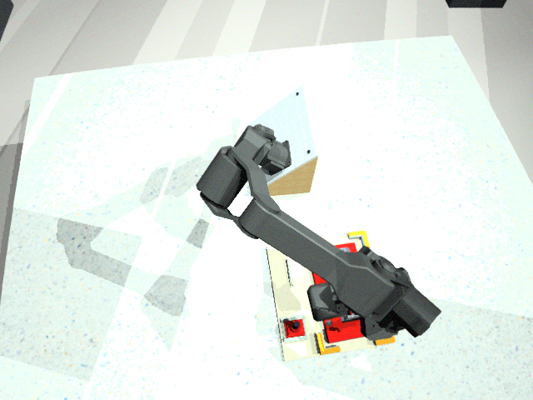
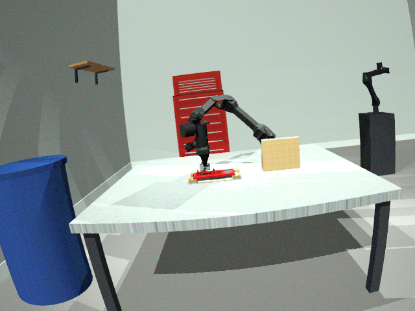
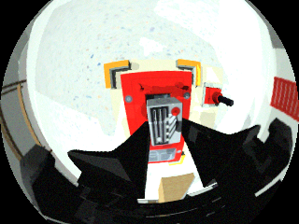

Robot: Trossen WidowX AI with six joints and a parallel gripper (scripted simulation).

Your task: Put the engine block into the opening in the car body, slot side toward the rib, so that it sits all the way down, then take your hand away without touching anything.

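Note:
The red car body (image 1: 343, 332) (image 2: 221, 173) (image 3: 132, 112) lies on a cream base between corner brackets. My gripper (image 2: 204, 164) (image 3: 164, 122) is shut on the grey engine block (image 2: 204, 168) (image 3: 163, 122), low over the car body. In the wrist view the block covers most of the opening, and a dark strip of the opening (image 3: 158, 96) shows beyond its far edge. The block looks upright, with slots and a red round mark on its top. The exterior view shows it standing above the body's top face; how far its bottom is in is hidden. The rib is not clearly visible.
A red square block with an upright black peg (image 1: 295, 326) (image 3: 225, 100) stands beside the car body. Orange and yellow brackets (image 1: 329, 350) (image 3: 117, 64) surround the body. A wooden wedge with a pale sloped top (image 1: 292, 178) (image 2: 281, 153) (image 3: 176, 188) stands near the arm's base.

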